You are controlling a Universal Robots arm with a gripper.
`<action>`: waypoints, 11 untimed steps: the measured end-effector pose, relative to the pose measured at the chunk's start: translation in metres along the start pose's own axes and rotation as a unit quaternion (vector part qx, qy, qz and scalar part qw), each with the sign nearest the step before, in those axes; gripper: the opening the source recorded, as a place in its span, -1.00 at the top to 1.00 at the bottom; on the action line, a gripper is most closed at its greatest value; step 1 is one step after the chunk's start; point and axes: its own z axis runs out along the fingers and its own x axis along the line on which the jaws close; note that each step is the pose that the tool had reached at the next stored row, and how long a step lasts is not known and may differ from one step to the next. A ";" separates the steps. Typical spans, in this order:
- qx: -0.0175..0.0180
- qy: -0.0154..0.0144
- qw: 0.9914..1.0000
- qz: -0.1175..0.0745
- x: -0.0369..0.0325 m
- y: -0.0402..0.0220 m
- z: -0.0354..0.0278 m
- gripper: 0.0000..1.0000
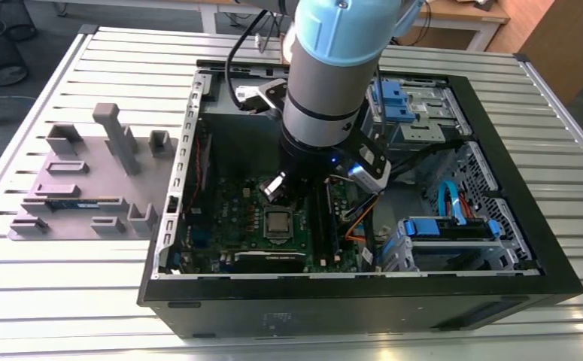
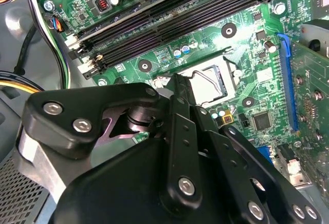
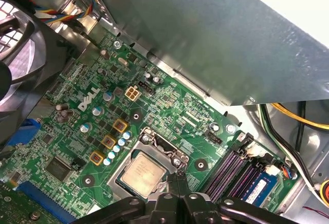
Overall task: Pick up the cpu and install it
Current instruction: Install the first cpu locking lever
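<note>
The cpu [image 3: 143, 173] is a small square chip with a pale metal top. It lies flat inside the metal-framed socket [image 3: 154, 143] of the green board [image 3: 97, 116]. In the exterior view the cpu [image 1: 277, 221] sits near the middle of the board, just in front of the arm. My gripper [image 3: 178, 176] hangs right above the socket's edge, its black fingers pressed together with nothing between them. In the second wrist view the gripper [image 2: 178, 84] points at the socket [image 2: 216, 80] and covers part of it.
The board lies in an open black computer case [image 1: 362, 301]. Dark memory slots [image 2: 169, 18] run beside the socket. Blue drive bays [image 1: 450, 228] and orange cables [image 1: 359, 222] fill the exterior view's right. A grey parts fixture [image 1: 80, 180] holding a memory stick [image 1: 72, 204] stands outside the case.
</note>
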 end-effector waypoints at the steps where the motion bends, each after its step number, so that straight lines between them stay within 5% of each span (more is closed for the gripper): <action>1: 0.000 0.000 1.000 0.000 0.0000 0.0000 0.0000 0.79; 11: 0.001 0.000 1.000 0.000 0.0008 -0.0011 0.0017 0.79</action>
